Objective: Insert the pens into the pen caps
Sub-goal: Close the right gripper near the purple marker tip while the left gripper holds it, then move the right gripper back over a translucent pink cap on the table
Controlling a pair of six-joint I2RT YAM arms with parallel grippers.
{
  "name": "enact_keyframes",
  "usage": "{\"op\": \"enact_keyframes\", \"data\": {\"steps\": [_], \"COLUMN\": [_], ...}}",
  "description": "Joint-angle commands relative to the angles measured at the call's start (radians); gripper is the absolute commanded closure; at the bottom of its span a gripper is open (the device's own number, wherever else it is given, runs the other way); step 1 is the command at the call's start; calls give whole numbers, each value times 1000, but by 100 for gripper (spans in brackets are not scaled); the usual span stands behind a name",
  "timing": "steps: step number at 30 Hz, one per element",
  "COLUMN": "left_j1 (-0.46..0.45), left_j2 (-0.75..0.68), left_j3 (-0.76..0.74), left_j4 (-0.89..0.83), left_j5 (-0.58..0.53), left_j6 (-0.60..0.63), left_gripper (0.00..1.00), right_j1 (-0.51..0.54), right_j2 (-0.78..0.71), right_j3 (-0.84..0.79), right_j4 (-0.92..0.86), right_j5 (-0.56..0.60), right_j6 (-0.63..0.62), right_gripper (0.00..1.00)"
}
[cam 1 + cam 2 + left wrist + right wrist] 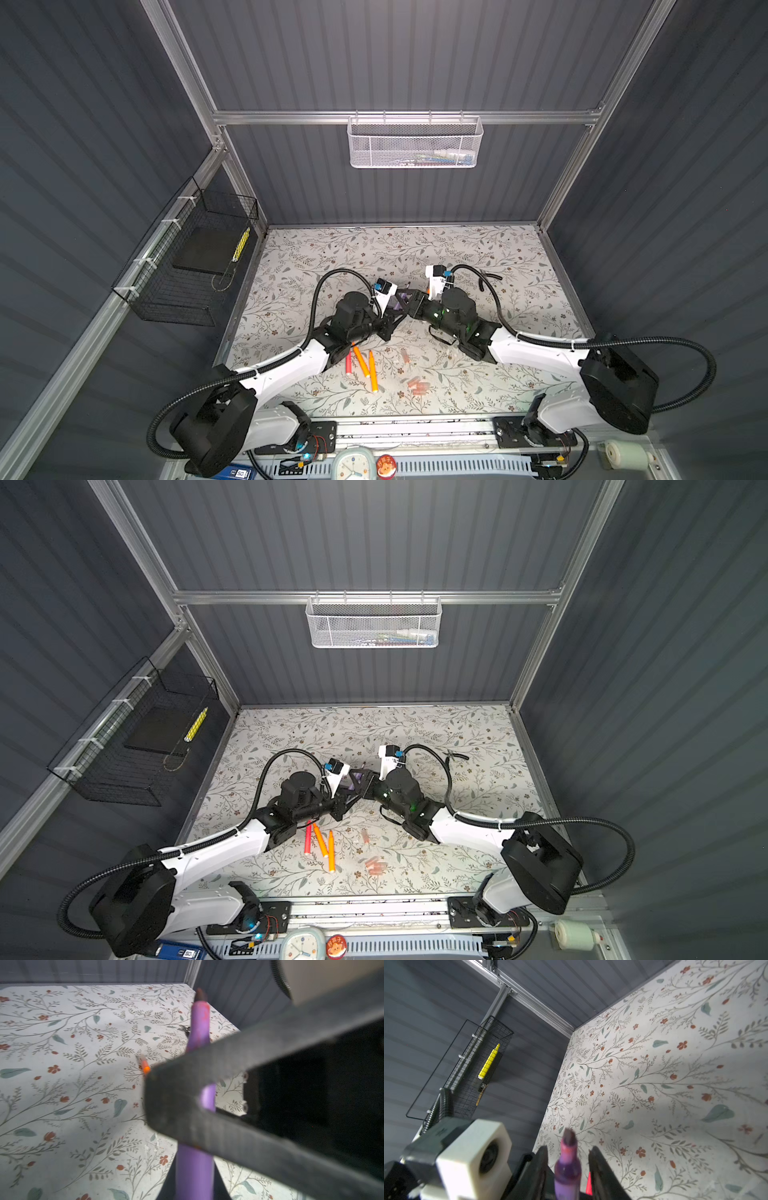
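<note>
My left gripper (pixel 394 308) (pixel 195 1188) is shut on a purple pen (pixel 199 1028) (pixel 351 784), held above the middle of the table with its dark tip pointing away from the jaws. My right gripper (pixel 409 301) (pixel 569 1148) is open, its fingers (pixel 596 1159) standing either side of the purple pen (pixel 568 1167) with a gap on each side. I cannot tell whether a cap sits on that pen. A red-pink pen (pixel 348 362) and two orange pens (pixel 361 361) (pixel 372 372) lie near the front. Pen caps (pixel 417 384) (pixel 405 355) lie to their right.
Black-handled pliers (pixel 490 276) lie at the back right of the floral table (pixel 478 249). Another orange pen (pixel 144 1065) lies on the table beneath the grippers. A black wire basket (pixel 195 257) hangs on the left wall and a white mesh basket (pixel 415 143) on the back wall.
</note>
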Motion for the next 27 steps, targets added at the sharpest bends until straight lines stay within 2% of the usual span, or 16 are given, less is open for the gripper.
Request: {"op": "enact_keyframes", "data": {"steps": [1, 3, 6, 11, 14, 17, 22, 27], "left_j1": [6, 10, 41, 197, 202, 203, 203, 204], "left_j2": [-14, -14, -13, -50, -117, -236, -359, -352], "left_j3": [29, 42, 71, 21, -20, -111, -162, -166], "left_j4": [-54, -103, -205, -227, -250, -176, -188, -197], "left_j5": [-118, -246, -420, -416, -523, -540, -633, -630], "left_j6": [-4, -28, -69, -165, -207, -231, -262, -257], "left_gripper": [100, 100, 100, 100, 100, 100, 100, 100], "right_j1": [4, 4, 11, 40, 79, 117, 139, 167], "right_j2": [-56, -94, -164, -217, -178, -118, -14, 66], "right_j3": [-6, -32, -78, -43, 28, 83, 143, 185], "right_j4": [-49, -81, -159, -470, -677, -817, -912, -910], "right_j5": [38, 58, 84, 102, 124, 160, 118, 86], "right_j6": [-37, -43, -68, -163, -210, -247, -298, -356], "right_gripper": [47, 38, 36, 38, 40, 40, 42, 44]}}
